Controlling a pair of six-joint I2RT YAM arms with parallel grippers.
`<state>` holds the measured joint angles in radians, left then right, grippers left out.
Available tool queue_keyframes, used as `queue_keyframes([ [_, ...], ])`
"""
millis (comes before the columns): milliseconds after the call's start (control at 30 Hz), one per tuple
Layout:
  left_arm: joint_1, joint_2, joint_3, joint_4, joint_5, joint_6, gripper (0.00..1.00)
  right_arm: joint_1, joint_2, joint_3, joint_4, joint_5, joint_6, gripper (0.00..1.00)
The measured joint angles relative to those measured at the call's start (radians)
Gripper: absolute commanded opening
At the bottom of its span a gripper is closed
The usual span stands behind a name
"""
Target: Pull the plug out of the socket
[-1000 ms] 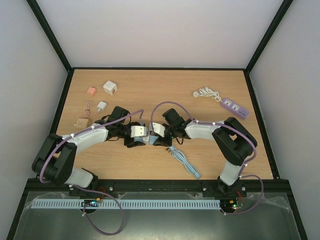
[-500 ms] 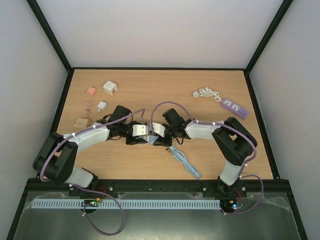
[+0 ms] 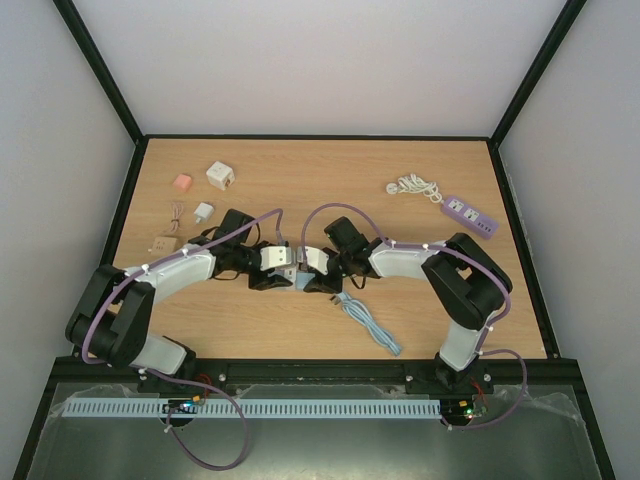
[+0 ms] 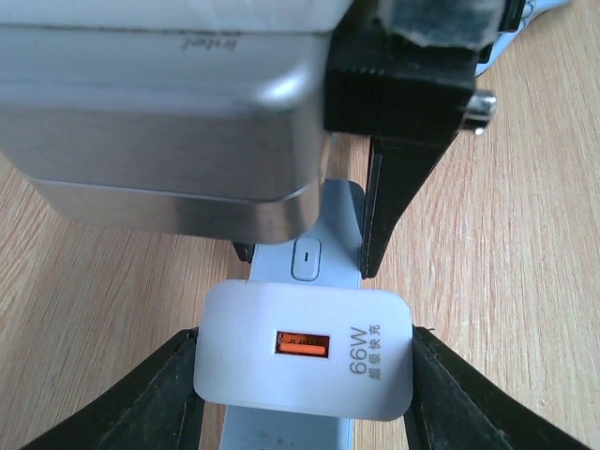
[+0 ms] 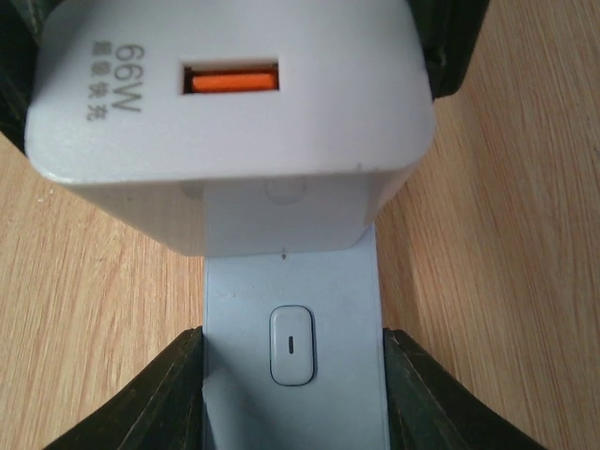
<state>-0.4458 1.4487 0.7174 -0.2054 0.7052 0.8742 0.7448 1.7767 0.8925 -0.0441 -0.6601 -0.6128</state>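
The plug [image 4: 305, 352] is a white charger block with an orange port, and it stands on the pale blue socket strip [image 5: 292, 281]. My left gripper [image 4: 305, 375] is shut on the plug, with a black finger pressed to each short side. My right gripper [image 5: 292, 384] is shut on the socket strip, clamping its long edges just below the power button [image 5: 292, 345]. In the top view both grippers meet at mid-table over the socket strip [image 3: 298, 281]. The plug [image 5: 225, 122] fills the upper part of the right wrist view.
The strip's pale blue cable [image 3: 368, 322] trails toward the front right. A purple power strip [image 3: 470, 214] and a coiled white cable [image 3: 413, 186] lie at the back right. A white cube adapter [image 3: 221, 176], a pink cube [image 3: 181, 182], a small white charger [image 3: 203, 212] and a tan block [image 3: 164, 244] lie at the left.
My left gripper's fingers have closed onto the plug and the left wrist has shifted slightly. The right gripper and the socket strip have stayed put.
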Motion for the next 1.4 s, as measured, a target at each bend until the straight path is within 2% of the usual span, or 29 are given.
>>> queue_keyframes([
  [400, 0.003, -0.056, -0.013, -0.044, -0.028, 0.069, 0.39, 0.003, 0.026, 0.01, 0.034, -0.042, 0.004, 0.02],
  [833, 0.058, -0.055, -0.015, -0.055, 0.04, -0.013, 0.39, 0.005, 0.045, 0.024, 0.05, -0.057, 0.011, 0.02],
  [1200, 0.058, -0.121, -0.066, -0.057, 0.005, 0.14, 0.36, 0.013, 0.064, 0.044, 0.05, -0.064, 0.02, 0.02],
  [1400, 0.1, -0.119, -0.08, -0.032, 0.063, 0.047, 0.36, 0.016, 0.068, 0.048, 0.053, -0.074, 0.023, 0.02],
])
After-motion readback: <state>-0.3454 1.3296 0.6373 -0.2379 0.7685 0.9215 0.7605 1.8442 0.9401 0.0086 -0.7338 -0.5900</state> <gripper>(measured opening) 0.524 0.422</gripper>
